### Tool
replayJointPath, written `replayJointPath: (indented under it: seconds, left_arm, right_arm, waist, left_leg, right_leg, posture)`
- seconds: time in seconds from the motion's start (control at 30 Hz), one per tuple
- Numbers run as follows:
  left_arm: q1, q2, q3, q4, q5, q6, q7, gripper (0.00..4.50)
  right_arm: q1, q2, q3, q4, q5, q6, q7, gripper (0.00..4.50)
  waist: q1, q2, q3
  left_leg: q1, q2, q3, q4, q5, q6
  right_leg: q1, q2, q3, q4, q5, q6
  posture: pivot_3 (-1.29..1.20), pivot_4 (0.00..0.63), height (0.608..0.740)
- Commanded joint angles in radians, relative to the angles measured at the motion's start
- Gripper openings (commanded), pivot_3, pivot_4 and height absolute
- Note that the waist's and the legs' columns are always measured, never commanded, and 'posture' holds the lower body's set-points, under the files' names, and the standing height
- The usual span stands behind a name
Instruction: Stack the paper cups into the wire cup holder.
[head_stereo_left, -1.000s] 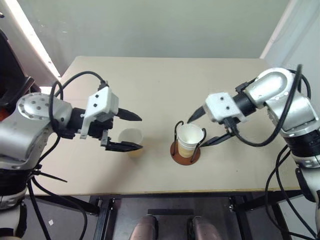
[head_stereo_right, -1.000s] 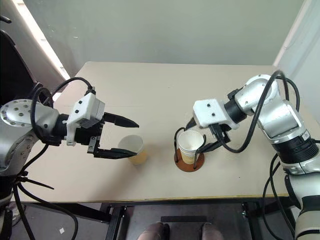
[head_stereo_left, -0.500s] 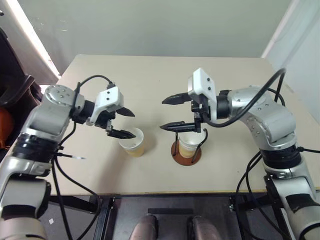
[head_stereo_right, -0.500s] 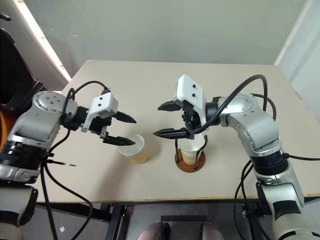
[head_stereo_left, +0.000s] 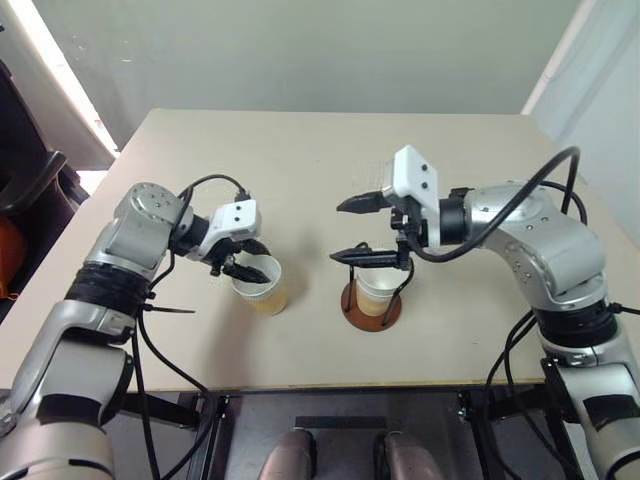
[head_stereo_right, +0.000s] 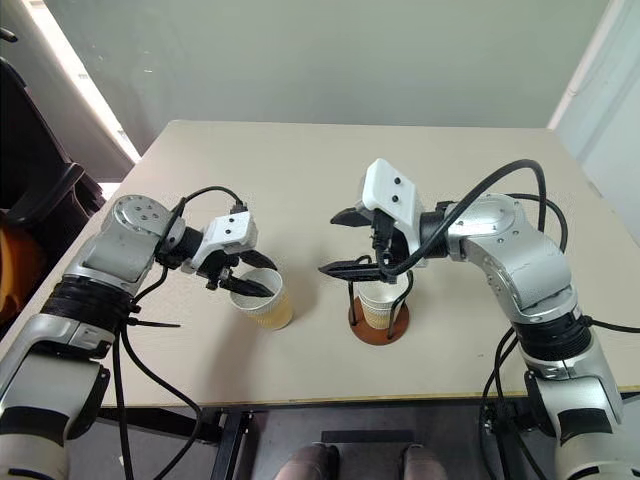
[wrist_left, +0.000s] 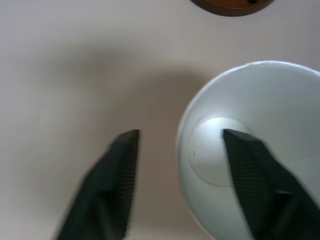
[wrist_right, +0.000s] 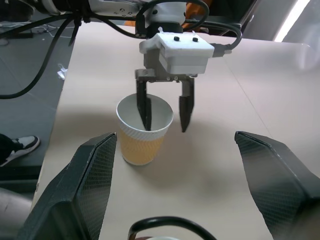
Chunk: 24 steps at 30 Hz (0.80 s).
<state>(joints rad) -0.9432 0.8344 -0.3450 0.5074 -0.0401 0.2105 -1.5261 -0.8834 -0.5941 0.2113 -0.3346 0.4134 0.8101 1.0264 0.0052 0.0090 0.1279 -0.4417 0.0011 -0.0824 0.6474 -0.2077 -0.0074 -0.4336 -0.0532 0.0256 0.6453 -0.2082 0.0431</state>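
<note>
While the left gripper (wrist_right: 165, 107) straddles the loose tan paper cup's (head_stereo_right: 262, 298) rim, half-open, gripping nothing, closing could tip it beside the black wire cup holder (head_stereo_right: 379, 310); the right gripper (head_stereo_right: 345, 243) hovers open, empty.

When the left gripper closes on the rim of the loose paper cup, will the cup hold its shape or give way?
The paper cup looks thin-walled and empty, but its rim will probably hold its shape under the squeeze. The left gripper has one finger inside the wall and one outside, which will pinch just that side. The cup is likely light and stands free on the table, so it could tip.
</note>
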Motion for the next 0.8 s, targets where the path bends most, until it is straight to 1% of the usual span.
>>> replayJointPath:
  seconds: [0.03, 0.17, 0.2, 0.27, 0.33, 0.4, 0.47, 0.53, 0.63, 0.67, 0.73, 0.8]
  left_arm:
    - [-0.028, 0.015, 0.040, -0.046, -0.013, -0.003, -0.034, 1.38]
    - [-0.025, 0.036, 0.051, -0.119, -0.063, 0.012, -0.082, 0.01]
    - [-0.023, 0.050, 0.044, -0.151, -0.098, 0.027, -0.086, 0.01]
    - [-0.067, 0.073, 0.045, -0.229, -0.210, 0.057, -0.088, 0.01]
    - [-0.119, 0.072, 0.053, -0.266, -0.260, 0.055, -0.088, 0.01]
    - [-0.187, 0.058, 0.047, -0.307, -0.364, 0.084, -0.088, 0.01]
    - [-0.261, 0.036, 0.032, -0.325, -0.457, 0.100, -0.088, 0.01]
    - [-0.341, -0.001, -0.002, -0.296, -0.522, 0.073, -0.088, 0.01]
    - [-0.442, -0.059, -0.098, -0.224, -0.560, 0.000, -0.088, 0.01]
    - [-0.466, -0.076, -0.132, -0.200, -0.558, -0.031, -0.088, 0.01]
    - [-0.508, -0.107, -0.201, -0.150, -0.534, -0.104, -0.088, 0.01]
    - [-0.543, -0.133, -0.256, -0.099, -0.513, -0.169, -0.088, 0.01]
  right_arm:
    - [0.008, -0.030, -0.042, -0.072, 0.056, 0.023, 0.015, 3.92]
    - [0.050, -0.112, -0.082, -0.088, 0.095, 0.027, 0.054, 3.92]
    - [0.058, -0.134, -0.098, -0.089, 0.108, 0.032, 0.062, 3.92]
    - [0.087, -0.217, -0.194, -0.082, 0.166, 0.056, 0.105, 3.92]
    - [0.114, -0.279, -0.276, -0.078, 0.217, 0.072, 0.129, 3.92]
    - [0.151, -0.332, -0.353, -0.068, 0.251, 0.067, 0.147, 3.92]
    - [0.190, -0.379, -0.414, -0.059, 0.274, 0.055, 0.167, 3.92]
    - [0.226, -0.425, -0.456, -0.053, 0.281, 0.043, 0.186, 3.92]
    - [0.275, -0.476, -0.493, -0.065, 0.298, 0.035, 0.207, 3.92]
    - [0.293, -0.494, -0.497, -0.071, 0.294, 0.033, 0.209, 3.92]
    - [0.333, -0.543, -0.499, -0.073, 0.264, 0.030, 0.204, 3.92]
    - [0.361, -0.583, -0.511, -0.062, 0.239, 0.019, 0.194, 3.92]
  waist:
    - [0.000, 0.000, 0.000]
    - [0.003, -0.001, 0.000]
    - [0.003, -0.001, 0.000]
    - [0.005, -0.001, 0.000]
    - [0.014, -0.001, 0.000]
    - [0.022, -0.001, -0.001]
    - [0.023, -0.002, -0.001]
    - [0.022, -0.002, -0.001]
    - [0.020, -0.001, -0.001]
    - [0.020, -0.001, -0.001]
    - [0.019, -0.001, -0.001]
    - [0.017, 0.000, 0.000]
  left_leg:
    - [0.000, 0.000, 0.000, 0.000, 0.000, 0.000]
    - [-0.001, 0.000, 0.000, 0.001, 0.000, 0.000]
    - [-0.002, 0.000, 0.000, 0.001, 0.000, 0.000]
    - [-0.003, 0.000, 0.000, 0.002, 0.001, -0.001]
    - [-0.006, 0.000, 0.001, 0.002, 0.002, -0.003]
    - [-0.010, 0.000, 0.000, 0.003, 0.005, -0.005]
    - [-0.010, -0.001, 0.001, 0.004, 0.005, -0.005]
    - [-0.010, -0.001, 0.003, 0.004, 0.005, -0.005]
    - [-0.010, -0.001, 0.004, 0.005, 0.005, -0.004]
    - [-0.010, -0.001, 0.004, 0.005, 0.005, -0.003]
    - [-0.009, -0.001, 0.004, 0.006, 0.001, 0.005]
    - [-0.010, 0.000, 0.004, 0.008, 0.001, 0.005]
  right_leg:
    - [0.000, 0.000, 0.000, 0.000, 0.000, 0.000]
    - [0.000, 0.000, 0.000, -0.001, 0.000, 0.000]
    - [0.000, 0.000, 0.000, -0.001, 0.000, 0.000]
    - [-0.001, 0.000, 0.000, -0.001, 0.000, 0.001]
    - [-0.001, 0.000, 0.000, -0.001, 0.001, 0.002]
    - [-0.004, 0.000, 0.000, -0.001, 0.001, 0.002]
    - [-0.004, -0.001, 0.000, -0.002, 0.002, 0.004]
    - [-0.003, -0.001, 0.001, -0.002, 0.003, 0.006]
    - [-0.003, -0.002, 0.002, -0.002, 0.005, 0.011]
    - [-0.003, -0.002, 0.002, -0.002, 0.006, 0.012]
    - [-0.002, -0.002, 0.002, -0.002, 0.006, 0.013]
    - [-0.002, -0.002, 0.002, -0.001, 0.007, 0.015]
  posture:
    - [0.00, 0.150, 0.740]
    - [0.00, 0.150, 0.740]
    - [0.00, 0.150, 0.740]
    - [0.00, 0.150, 0.740]
    - [0.00, 0.150, 0.740]
    - [0.00, 0.150, 0.740]
    - [0.00, 0.150, 0.740]
    - [0.00, 0.150, 0.740]
    - [0.00, 0.150, 0.740]
    - [0.00, 0.150, 0.740]
    - [0.00, 0.150, 0.740]
    - [0.00, 0.150, 0.740]
